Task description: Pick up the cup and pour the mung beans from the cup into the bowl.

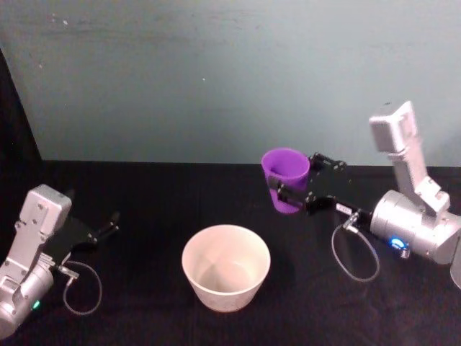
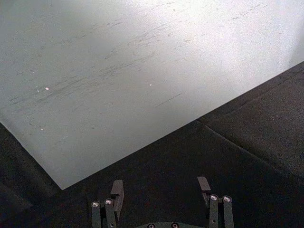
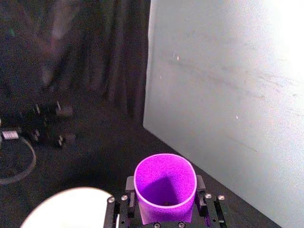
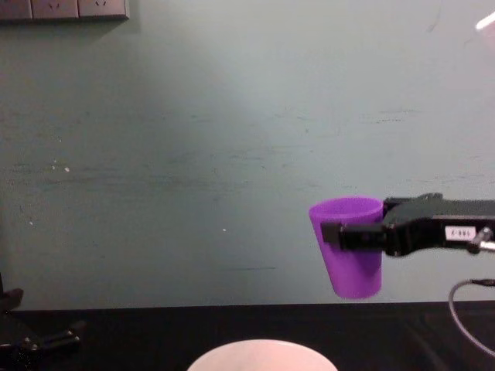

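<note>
Right claw [image 1: 294,177]: clamped on cup [image 4: 352,263] at mid-height, one finger either side; cup upright, lifted off black surface [image 1: 144,202]. Teal wall [image 1: 216,72] just behind claw. Bowl [image 1: 225,288] stands below claw, to its left and nearer the robot, apart from cup. Cable loop [image 1: 354,252] hangs behind claw's wrist. White label [image 4: 462,232] on claw body, writing unreadable. Left claw [image 2: 160,184]: well left, fingers apart, holding nothing.

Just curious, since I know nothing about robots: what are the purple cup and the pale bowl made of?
The cup, held aloft in the right gripper, looks like plastic: uniform bright purple, with a smooth, thin wall. The bowl is smooth and pinkish-white with a soft sheen. It could be plastic or glazed ceramic; I cannot tell. The left gripper sits parked, open, on the left.
</note>
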Motion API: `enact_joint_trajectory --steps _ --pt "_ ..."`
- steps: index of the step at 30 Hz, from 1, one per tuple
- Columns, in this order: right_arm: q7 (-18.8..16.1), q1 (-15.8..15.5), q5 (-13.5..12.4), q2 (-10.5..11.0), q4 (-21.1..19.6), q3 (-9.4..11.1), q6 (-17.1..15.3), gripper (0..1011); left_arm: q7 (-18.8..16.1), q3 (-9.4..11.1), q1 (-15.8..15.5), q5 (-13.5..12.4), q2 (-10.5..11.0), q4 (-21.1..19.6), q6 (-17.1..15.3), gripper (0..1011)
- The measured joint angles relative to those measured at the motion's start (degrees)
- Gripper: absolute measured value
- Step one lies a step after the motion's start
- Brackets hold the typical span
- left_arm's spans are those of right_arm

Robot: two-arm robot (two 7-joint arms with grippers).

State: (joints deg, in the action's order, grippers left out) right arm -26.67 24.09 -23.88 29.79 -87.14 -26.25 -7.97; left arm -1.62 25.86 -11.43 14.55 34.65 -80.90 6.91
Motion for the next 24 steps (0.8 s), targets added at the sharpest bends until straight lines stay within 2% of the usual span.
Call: enact_joint_trajectory --steps 1,3,5,6,8,9,12,13,15,16,19,20,24 --pt "0.4 0.2 1.7 0.2 0.0 -0.7 -0.4 723 0.0 0.0 0.0 0.0 0.0 0.0 0.0 1003" --pt "0.9 0.5 3.5 0.5 -0.3 -1.6 -1.2 723 0.0 0.0 0.0 0.0 0.0 0.0 0.0 1004" --pt "1.8 1.1 7.1 1.1 -1.2 -3.2 -2.8 723 0.0 0.0 0.0 0.0 0.0 0.0 0.0 1003" --pt "1.8 1.1 7.1 1.1 -1.2 -3.2 -2.8 723 0.0 0.0 0.0 0.0 0.0 0.0 0.0 1003" --pt "2.7 1.6 10.7 1.8 -2.2 -4.7 -4.3 723 0.0 0.0 0.0 0.0 0.0 0.0 0.0 1003" --pt "3.3 2.1 13.3 2.4 -3.0 -5.9 -5.3 723 0.0 0.0 0.0 0.0 0.0 0.0 0.0 1003" --pt "4.1 2.7 16.8 3.0 -4.2 -7.5 -6.5 723 0.0 0.0 0.0 0.0 0.0 0.0 0.0 1003" --pt "4.5 3.1 19.4 3.5 -5.0 -8.5 -7.3 723 0.0 0.0 0.0 0.0 0.0 0.0 0.0 1004" --pt "4.9 3.5 21.4 3.8 -5.7 -9.5 -8.1 723 0.0 0.0 0.0 0.0 0.0 0.0 0.0 1003" --pt "5.2 4.0 24.1 4.2 -6.5 -10.7 -9.2 723 0.0 0.0 0.0 0.0 0.0 0.0 0.0 1003" --pt "5.4 4.7 27.0 4.5 -7.4 -12.2 -10.4 722 0.0 0.0 0.0 0.0 0.0 0.0 0.0 1004" --pt "5.4 5.2 29.2 4.7 -7.9 -13.1 -11.3 723 0.0 0.0 0.0 0.0 0.0 0.0 0.0 1003" --pt "5.4 6.5 33.8 5.0 -9.0 -15.5 -13.0 723 0.0 0.0 0.0 0.0 0.0 0.0 0.0 1004"
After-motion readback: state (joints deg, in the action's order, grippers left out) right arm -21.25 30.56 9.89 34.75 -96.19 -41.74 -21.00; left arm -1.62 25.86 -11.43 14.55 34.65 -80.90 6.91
